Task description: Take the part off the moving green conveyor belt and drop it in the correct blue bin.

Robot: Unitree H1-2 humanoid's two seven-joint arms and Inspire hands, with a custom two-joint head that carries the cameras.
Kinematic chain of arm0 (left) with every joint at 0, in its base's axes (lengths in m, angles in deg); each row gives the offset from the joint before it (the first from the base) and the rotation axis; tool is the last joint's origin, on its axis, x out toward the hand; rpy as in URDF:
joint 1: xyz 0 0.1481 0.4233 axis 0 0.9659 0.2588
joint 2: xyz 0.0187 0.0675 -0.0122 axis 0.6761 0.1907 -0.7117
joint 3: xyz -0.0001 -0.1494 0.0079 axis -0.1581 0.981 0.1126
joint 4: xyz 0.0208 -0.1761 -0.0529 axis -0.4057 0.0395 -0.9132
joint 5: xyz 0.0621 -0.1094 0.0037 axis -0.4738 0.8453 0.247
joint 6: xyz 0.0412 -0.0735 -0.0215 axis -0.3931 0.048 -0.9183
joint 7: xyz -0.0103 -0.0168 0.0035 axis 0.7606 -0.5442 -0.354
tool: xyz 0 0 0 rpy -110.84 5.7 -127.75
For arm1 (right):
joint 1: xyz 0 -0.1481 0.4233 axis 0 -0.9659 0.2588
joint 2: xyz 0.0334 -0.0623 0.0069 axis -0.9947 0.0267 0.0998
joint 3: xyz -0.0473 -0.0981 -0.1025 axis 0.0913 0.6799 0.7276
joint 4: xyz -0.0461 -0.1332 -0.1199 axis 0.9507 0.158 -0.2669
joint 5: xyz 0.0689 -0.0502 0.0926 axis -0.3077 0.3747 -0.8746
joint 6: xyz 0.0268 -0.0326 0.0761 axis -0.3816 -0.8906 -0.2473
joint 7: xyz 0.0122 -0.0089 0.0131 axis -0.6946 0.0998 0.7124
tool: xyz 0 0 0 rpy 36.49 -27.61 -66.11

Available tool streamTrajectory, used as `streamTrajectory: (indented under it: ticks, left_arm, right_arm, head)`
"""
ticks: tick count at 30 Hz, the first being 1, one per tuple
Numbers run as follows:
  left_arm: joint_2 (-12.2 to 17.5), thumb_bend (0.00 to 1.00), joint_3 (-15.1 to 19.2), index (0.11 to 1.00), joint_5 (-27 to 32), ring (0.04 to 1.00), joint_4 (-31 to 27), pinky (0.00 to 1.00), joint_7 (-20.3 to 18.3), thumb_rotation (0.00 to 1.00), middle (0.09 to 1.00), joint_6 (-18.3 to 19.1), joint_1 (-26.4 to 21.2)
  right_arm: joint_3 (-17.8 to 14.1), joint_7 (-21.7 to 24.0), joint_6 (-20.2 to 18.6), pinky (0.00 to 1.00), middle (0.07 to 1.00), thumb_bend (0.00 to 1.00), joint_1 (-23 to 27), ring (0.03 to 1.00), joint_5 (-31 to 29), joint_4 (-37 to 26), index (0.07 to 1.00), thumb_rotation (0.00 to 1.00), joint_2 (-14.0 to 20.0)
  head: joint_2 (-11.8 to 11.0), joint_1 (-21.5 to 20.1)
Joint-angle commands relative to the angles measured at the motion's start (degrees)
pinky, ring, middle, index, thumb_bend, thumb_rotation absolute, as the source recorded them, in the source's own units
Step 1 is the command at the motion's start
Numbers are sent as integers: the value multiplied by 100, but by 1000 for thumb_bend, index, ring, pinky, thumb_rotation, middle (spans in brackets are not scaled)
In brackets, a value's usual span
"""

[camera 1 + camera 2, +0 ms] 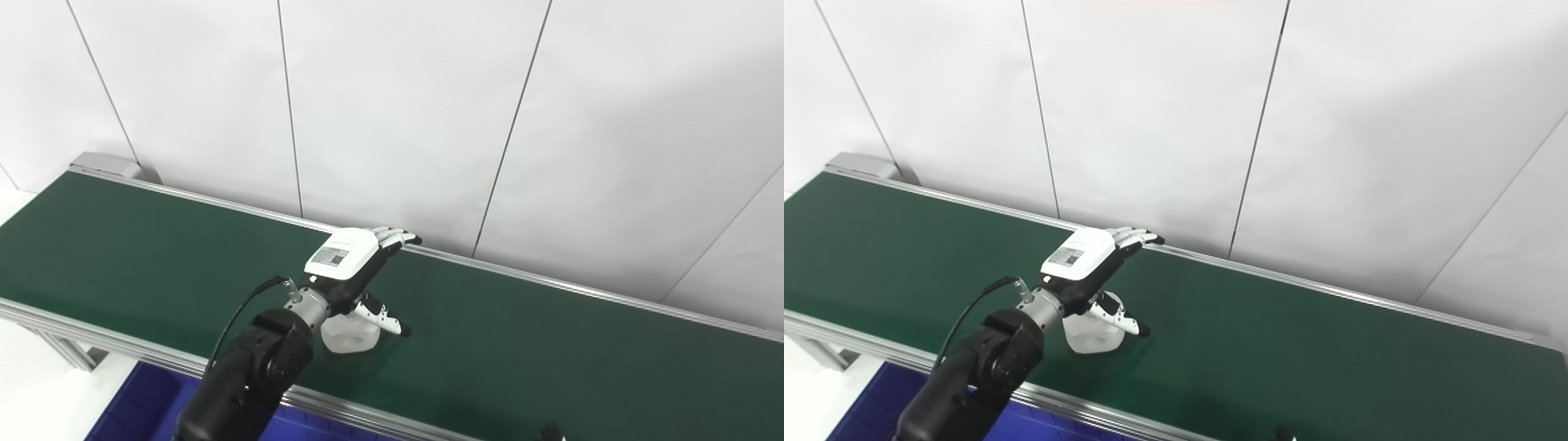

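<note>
One long green conveyor belt (551, 343) fills most of both views, running on a diagonal from the upper left to the lower right, with a silver rail along its far edge against the white panelled wall (398, 110) and another silver rail (380, 422) along its near edge. Below that near rail a blue bin (138, 407) shows only as a corner at the bottom of the picture, the rest cut off by the frame and hidden by the arm. The left arm rises from the bottom edge, and its left hand (355, 260) hangs over the middle of the belt with the white back plate turned up, the fingers (395, 236) stretched out straight and close together toward the far rail and the thumb (386, 318) spread to the side, gripping nothing. Under the wrist and thumb sits the white part (1093, 337), resting on the belt close to the near rail; it is a squat, rounded piece with a round hollow in its top face, standing upright, with no clear long axis visible. Its upper side is covered by the hand, so whether the thumb touches it cannot be told. Of the right hand (550, 432), only a dark tip shows at the bottom edge, its fingers out of sight.
</note>
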State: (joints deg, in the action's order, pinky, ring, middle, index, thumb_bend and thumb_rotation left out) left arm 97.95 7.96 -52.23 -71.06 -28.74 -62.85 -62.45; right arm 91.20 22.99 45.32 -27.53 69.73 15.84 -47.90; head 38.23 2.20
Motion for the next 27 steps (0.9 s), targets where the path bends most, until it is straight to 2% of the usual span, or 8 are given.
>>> streamTrajectory:
  ticks: [1, 4, 9, 16, 20, 24, 26, 27]
  left_arm:
    - [-45, 996, -14, 865, -75, 913, -64, 883, 242, 324, 902, 151, -44]
    - [-112, 995, -55, 869, -113, 911, -100, 868, 268, 318, 902, 339, 59]
    - [-185, 982, -125, 864, -291, 912, -872, 869, -507, 329, 909, 1160, 304]
    - [-108, 1000, -392, 860, -788, 921, -2220, 904, -2669, 427, 913, 2283, 322]
    - [-123, 1000, -401, 852, -938, 907, -2286, 894, -3252, 409, 899, 2419, 240]
    - [-194, 1000, -443, 850, -927, 875, -1617, 840, -2686, 380, 877, 2171, 219]
    - [-364, 1000, -472, 823, -951, 812, -1002, 738, -1775, 337, 831, 1992, 254]
    - [-472, 1000, -465, 811, -903, 786, -605, 700, -1075, 318, 813, 1822, 277]
  right_arm:
    - [49, 47, 107, 1000, 1000, 849, -63, 1000, -4, -210, 1000, 1000, -79]
    - [53, 51, 97, 1000, 1000, 844, -70, 1000, 6, -228, 1000, 1000, -81]
    - [67, 45, 69, 1000, 1000, 833, -104, 1000, 37, -283, 1000, 1000, -86]
    - [94, 66, -5, 1000, 1000, 834, -104, 1000, -11, -323, 1000, 1000, -98]
    - [96, 53, -2, 1000, 1000, 838, -78, 1000, 46, -299, 1000, 1000, -113]
    - [104, 59, 21, 1000, 1000, 854, -78, 1000, 27, -278, 1000, 1000, -115]
    - [111, 64, 18, 1000, 1000, 857, -90, 1000, 3, -280, 1000, 1000, -117]
    - [117, 64, 21, 1000, 1000, 858, -99, 1000, -1, -283, 1000, 1000, -121]
  head:
    - [-8, 5]
    - [37, 7]
    - [82, -15]
    - [122, -47]
    - [102, -94]
    - [111, -182]
    - [99, -205]
    - [100, -240]
